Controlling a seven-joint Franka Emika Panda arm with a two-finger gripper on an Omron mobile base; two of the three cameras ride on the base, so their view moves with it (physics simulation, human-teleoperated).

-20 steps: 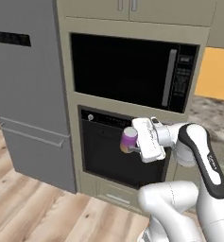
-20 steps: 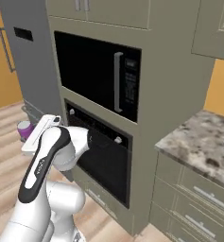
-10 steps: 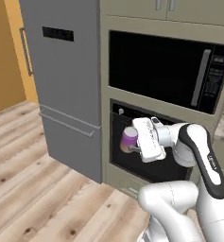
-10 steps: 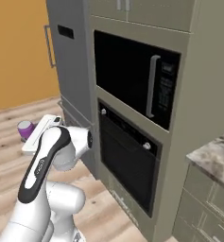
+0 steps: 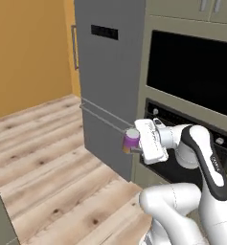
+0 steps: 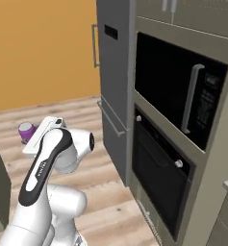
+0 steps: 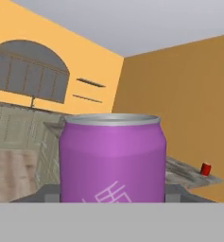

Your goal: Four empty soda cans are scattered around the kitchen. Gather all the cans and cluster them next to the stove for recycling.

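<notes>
The tool [image 5: 134, 143] is clamping an upright purple-pink soda can [image 5: 131, 140], silver top upward, over open wooden floor [image 5: 48, 158] beside the grey steel fridge [image 5: 110, 81].

Two soda cans — one purple can [image 7: 112, 158], one red can [image 7: 205, 169] — plus one refrigerator [image 5: 110, 86] and one wall oven [image 6: 158, 175].

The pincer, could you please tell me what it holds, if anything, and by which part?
The pincer holds the purple soda can upright, gripped by its sides around the body, with the silver top free.
</notes>
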